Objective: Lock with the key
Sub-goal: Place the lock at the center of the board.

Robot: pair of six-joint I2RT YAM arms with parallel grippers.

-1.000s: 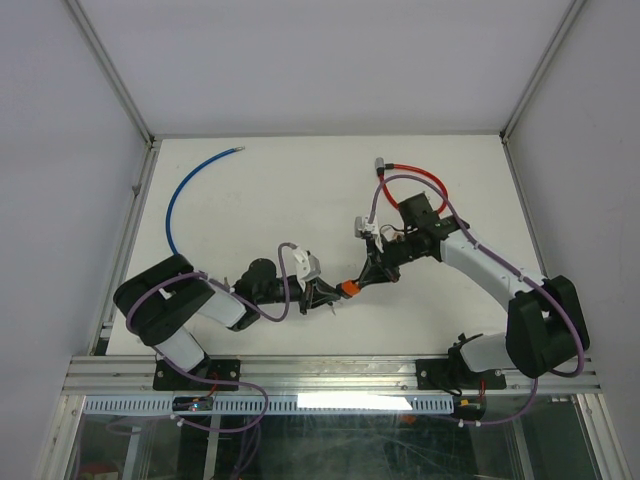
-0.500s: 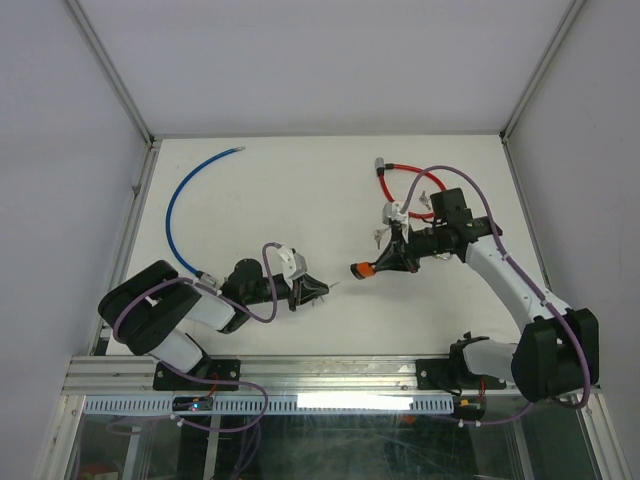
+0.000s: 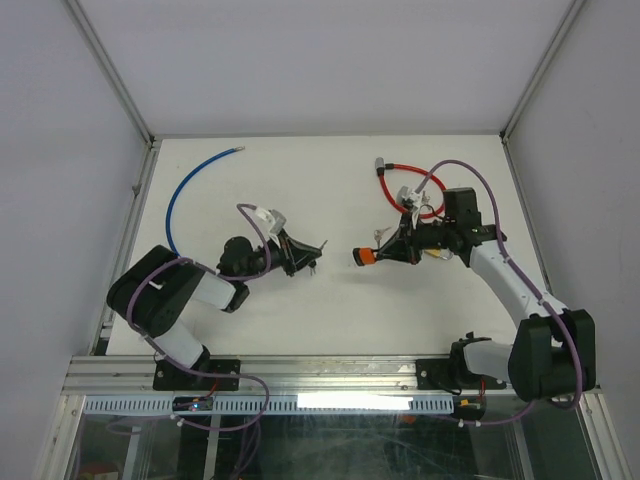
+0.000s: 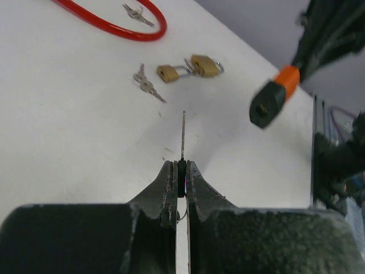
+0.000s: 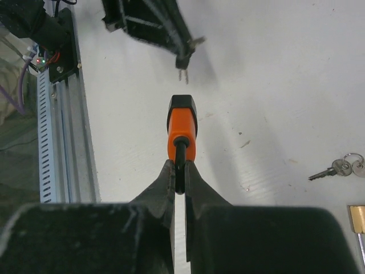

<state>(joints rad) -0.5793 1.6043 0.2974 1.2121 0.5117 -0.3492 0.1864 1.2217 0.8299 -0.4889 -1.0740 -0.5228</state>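
Key [image 4: 183, 134] sits pinched edge-on in my left gripper [image 4: 181, 166], mid-frame in its wrist view, blade aimed forward. My right gripper [image 5: 179, 166] clamps the orange lock [image 5: 182, 123], keyhole facing the key and well apart; I judge the key has just been drawn out.

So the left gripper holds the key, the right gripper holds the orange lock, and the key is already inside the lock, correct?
Not quite. The key is not inside the orange lock; the two are clearly apart, as the left wrist view shows. The left gripper does hold the key, and the right gripper the lock.
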